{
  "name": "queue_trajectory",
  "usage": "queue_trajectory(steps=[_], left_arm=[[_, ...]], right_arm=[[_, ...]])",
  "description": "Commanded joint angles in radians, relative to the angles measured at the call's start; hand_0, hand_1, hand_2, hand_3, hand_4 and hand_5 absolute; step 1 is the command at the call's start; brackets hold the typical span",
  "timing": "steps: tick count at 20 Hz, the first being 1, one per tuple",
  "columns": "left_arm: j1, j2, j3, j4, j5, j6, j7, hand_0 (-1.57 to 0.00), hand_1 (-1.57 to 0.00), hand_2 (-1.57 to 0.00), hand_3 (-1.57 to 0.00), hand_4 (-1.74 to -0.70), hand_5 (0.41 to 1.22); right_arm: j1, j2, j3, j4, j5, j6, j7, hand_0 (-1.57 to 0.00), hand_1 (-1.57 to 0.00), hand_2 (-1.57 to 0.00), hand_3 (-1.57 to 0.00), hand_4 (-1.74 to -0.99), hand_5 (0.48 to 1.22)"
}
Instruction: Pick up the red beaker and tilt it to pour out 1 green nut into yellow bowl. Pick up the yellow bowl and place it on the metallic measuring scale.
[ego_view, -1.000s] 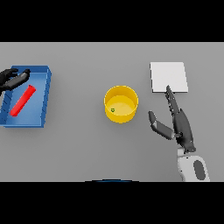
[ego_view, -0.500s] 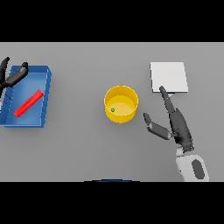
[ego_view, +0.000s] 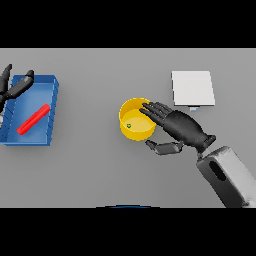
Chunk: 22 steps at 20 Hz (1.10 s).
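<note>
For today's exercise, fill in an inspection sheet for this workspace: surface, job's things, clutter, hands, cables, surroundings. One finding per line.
Surface: grey table.
Job's things: yellow bowl holds a green nut; red beaker lies in the blue tray; metallic scale bare.
Clutter: nothing seen.
Hands: right hand open, fingers over the bowl's right rim, thumb below it; left hand open at the tray's far left corner.
Cables: nothing seen.
Surroundings: nothing seen.

bench (ego_view: 100, 170): plain grey
bowl (ego_view: 131, 131): yellow
nut (ego_view: 129, 125): green
beaker (ego_view: 33, 119): red
tray (ego_view: 52, 107): blue
scale (ego_view: 193, 87): pale grey-white
right hand (ego_view: 182, 125): dark
left hand (ego_view: 12, 87): dark
forearm (ego_view: 227, 175): white and grey
</note>
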Motion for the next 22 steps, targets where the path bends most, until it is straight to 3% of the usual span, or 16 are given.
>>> queue_trajectory(steps=[1,5,12,18,22], left_arm=[[0.008,0.004,0.001,0.0,0.0,-0.001,-0.014,0.0,0.0,0.0,0.0,-0.71,0.672],[0.016,0.001,0.004,-0.013,0.01,0.003,-0.011,0.0,0.0,0.0,0.0,-0.72,0.682],[0.026,0.014,0.011,-0.039,0.022,0.005,-0.013,0.0,0.0,0.0,0.0,-0.72,0.686],[0.017,0.005,0.016,-0.014,0.027,-0.01,-0.025,0.0,0.0,0.0,0.0,-0.72,0.682],[0.042,0.028,0.023,-0.048,0.034,0.002,-0.029,0.0,0.0,0.0,0.0,-0.72,0.688]], right_arm=[[-0.032,-0.015,0.024,0.026,0.033,0.017,-0.001,0.0,0.0,0.0,0.0,-1.228,0.703],[-0.153,-0.052,0.099,0.114,0.096,0.094,-0.065,0.0,0.0,0.0,0.0,-1.211,0.704],[-0.303,-0.006,0.224,0.299,0.193,0.166,-0.07,0.0,0.0,0.0,0.0,-1.226,0.702],[-0.39,0.016,0.272,0.406,0.227,0.215,-0.077,0.0,0.0,0.0,0.0,-1.27,0.727],[-0.413,0.04,0.273,0.428,0.214,0.254,-0.066,0.0,0.0,0.0,0.0,-1.297,0.753]])
